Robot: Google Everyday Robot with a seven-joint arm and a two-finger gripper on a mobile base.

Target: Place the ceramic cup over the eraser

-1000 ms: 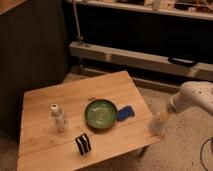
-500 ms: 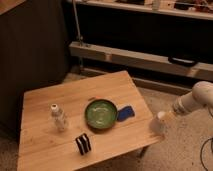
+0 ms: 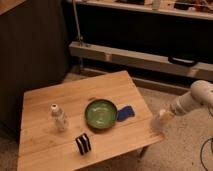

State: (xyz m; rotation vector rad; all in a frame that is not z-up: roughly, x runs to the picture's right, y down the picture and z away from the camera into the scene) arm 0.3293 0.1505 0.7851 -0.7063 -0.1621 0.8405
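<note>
The black and white striped eraser (image 3: 83, 143) stands near the front edge of the wooden table (image 3: 45, 102). My gripper (image 3: 160, 121) is at the table's right edge, at the end of the white arm (image 3: 192, 100) that comes in from the right. It is closing on the small pale ceramic cup (image 3: 158, 124), at about table-top height, far right of the eraser.
A green bowl (image 3: 100, 113) sits mid-table between the gripper and the eraser. A flat blue object (image 3: 126, 113) lies right of the bowl. A clear bottle with a white cap (image 3: 59, 117) stands at the left. A shelf rail (image 3: 145, 60) runs behind the table.
The arm's upper part has shifted slightly to the right. The gripper with the cup stays at about the same place by the table's right edge.
</note>
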